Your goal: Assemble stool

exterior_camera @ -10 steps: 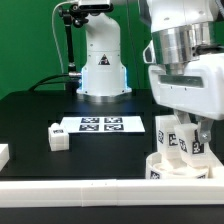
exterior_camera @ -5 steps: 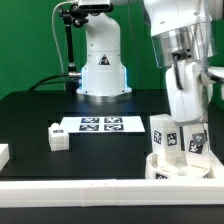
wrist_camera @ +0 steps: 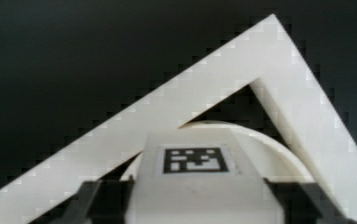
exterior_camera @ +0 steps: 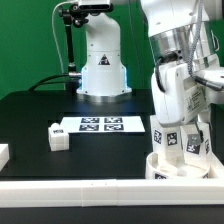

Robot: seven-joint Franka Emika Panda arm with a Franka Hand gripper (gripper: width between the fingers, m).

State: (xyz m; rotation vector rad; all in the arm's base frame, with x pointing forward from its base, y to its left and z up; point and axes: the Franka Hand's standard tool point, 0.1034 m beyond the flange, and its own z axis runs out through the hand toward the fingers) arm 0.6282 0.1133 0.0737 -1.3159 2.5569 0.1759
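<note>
The stool's round white seat (exterior_camera: 176, 170) lies at the exterior view's right, against the front rail. Tagged white legs (exterior_camera: 163, 134) stand upright on it. My gripper (exterior_camera: 179, 122) reaches straight down among them. In the wrist view a white leg (wrist_camera: 196, 178) with a square tag fills the gap between my dark fingers (wrist_camera: 104, 200), and my gripper (wrist_camera: 196, 208) is shut on it. The rounded seat rim (wrist_camera: 260, 138) shows behind that leg. One more tagged leg (exterior_camera: 57, 137) lies loose on the black table at the exterior view's left.
The marker board (exterior_camera: 100, 124) lies flat mid-table. A long white rail (exterior_camera: 80, 190) runs along the front edge, and two rails meet in a corner (wrist_camera: 175, 100) round the seat. The arm's white base (exterior_camera: 101, 65) stands at the back. A small white piece (exterior_camera: 3, 153) sits far left.
The hand has turned about its vertical axis over the seat, showing its broad face a second ago and a narrower side now. It stays in the same spot, still shut.
</note>
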